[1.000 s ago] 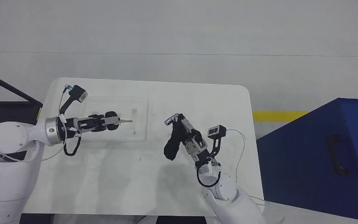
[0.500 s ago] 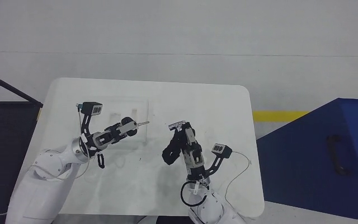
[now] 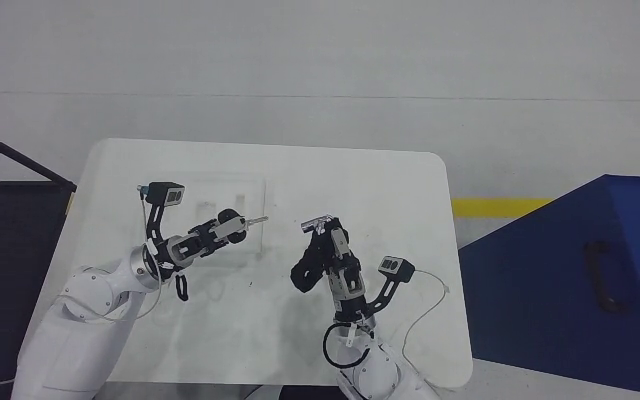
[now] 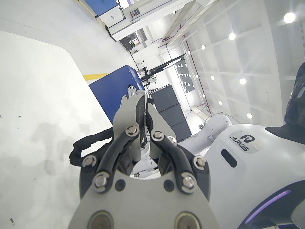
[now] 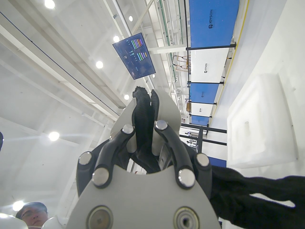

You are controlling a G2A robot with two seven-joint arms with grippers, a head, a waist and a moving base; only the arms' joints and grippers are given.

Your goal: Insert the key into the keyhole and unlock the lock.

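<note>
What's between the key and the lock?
Nothing: in the top view, only bare table shows between the key tip and the lock.

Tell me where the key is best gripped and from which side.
Grip the key by its head, from the end away from the right claw, as the left claw does now: the thin blade then sticks out free towards the silver lock held there, likely best for insertion.
</note>
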